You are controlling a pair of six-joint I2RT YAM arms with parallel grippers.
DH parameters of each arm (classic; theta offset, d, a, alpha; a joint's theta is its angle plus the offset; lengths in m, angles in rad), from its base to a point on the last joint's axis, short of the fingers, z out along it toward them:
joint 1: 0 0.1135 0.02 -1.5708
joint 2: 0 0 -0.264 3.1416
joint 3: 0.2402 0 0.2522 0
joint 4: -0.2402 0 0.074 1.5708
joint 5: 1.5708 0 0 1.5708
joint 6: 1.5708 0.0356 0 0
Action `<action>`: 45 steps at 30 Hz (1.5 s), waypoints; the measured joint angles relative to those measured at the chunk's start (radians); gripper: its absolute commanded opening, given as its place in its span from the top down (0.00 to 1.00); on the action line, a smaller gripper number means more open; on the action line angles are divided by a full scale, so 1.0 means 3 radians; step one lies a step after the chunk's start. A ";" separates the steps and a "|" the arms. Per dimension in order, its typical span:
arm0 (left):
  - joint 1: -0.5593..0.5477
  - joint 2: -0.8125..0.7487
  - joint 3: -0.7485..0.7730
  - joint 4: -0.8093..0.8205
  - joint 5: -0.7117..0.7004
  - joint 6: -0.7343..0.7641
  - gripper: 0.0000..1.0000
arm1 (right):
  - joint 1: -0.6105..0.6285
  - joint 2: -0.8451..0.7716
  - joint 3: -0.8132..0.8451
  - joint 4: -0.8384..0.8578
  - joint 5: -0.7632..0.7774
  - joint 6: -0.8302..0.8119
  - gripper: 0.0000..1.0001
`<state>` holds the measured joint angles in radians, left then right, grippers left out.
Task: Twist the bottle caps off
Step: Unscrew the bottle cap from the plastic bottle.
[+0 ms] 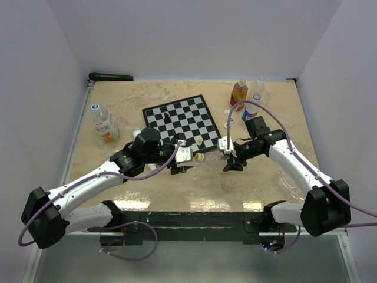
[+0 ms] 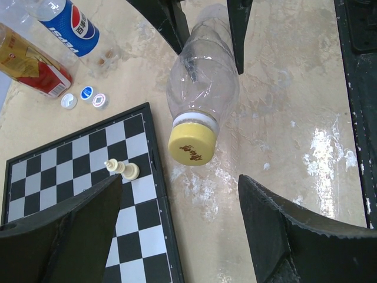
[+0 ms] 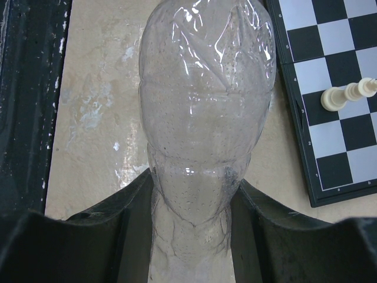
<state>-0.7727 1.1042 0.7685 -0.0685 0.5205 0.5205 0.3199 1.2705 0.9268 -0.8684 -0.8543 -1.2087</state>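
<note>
1. Yellow cap (image 2: 191,147), ribbed and screwed on, closes the neck of a clear plastic bottle (image 2: 203,82). It sits at the centre of the left wrist view. In the overhead view it is just below the lower right corner of the chessboard (image 1: 177,118).
2. The right tool (image 3: 191,188) is clamped around the bottle's far end, one finger on each side, with the body running up the middle of its own view.
3. The left tool (image 2: 177,188) is spread wide and has hold of nothing. Its two dark fingers fill the lower corners of its view, with the chessboard's edge and bare counter (image 2: 283,118) between them.
4. From overhead the bottle's long axis runs left to right between the two tools, with the cap end towards the left one. In the left wrist view the cap faces almost straight into the gap, slightly above it and not touching either finger.
5. My reading is that the left arm is the nearer one for the twist. It would need to move forward along that axis until the cap is between its fingers, then close.
6. The bottle is held up off the counter.
</note>
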 measured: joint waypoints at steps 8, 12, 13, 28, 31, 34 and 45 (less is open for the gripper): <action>0.0000 0.0010 0.0000 0.0000 0.0003 0.0001 0.17 | 0.0001 0.0000 0.0000 0.0000 0.0001 -0.0001 0.99; 0.0000 0.0010 0.0000 0.0001 0.0003 0.0006 0.17 | 0.0001 0.0000 0.0000 0.0000 0.0000 -0.0001 0.99; 0.0000 0.0010 0.0000 0.0006 0.0003 0.0015 0.17 | 0.0001 0.0000 0.0000 -0.0001 0.0000 -0.0001 0.99; 0.0000 0.0010 0.0000 0.0125 0.0003 0.0117 0.17 | 0.0004 0.0000 0.0000 0.0000 0.0001 -0.0001 0.99; 0.0000 0.0010 0.0000 0.0126 0.0003 0.0141 0.17 | 0.0004 0.0000 0.0000 0.0000 0.0001 -0.0001 0.99; 0.0000 0.0010 0.0000 0.0126 0.0003 0.0150 0.17 | 0.0006 0.0000 0.0000 -0.0001 0.0001 -0.0001 0.99; 0.0000 0.0010 -0.0003 0.0126 0.0001 0.0165 0.17 | 0.0025 0.0008 0.0000 -0.0001 0.0001 -0.0001 0.99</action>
<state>-0.7727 1.1072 0.7677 -0.0307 0.5209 0.5701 0.3275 1.2728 0.9268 -0.8688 -0.8539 -1.2091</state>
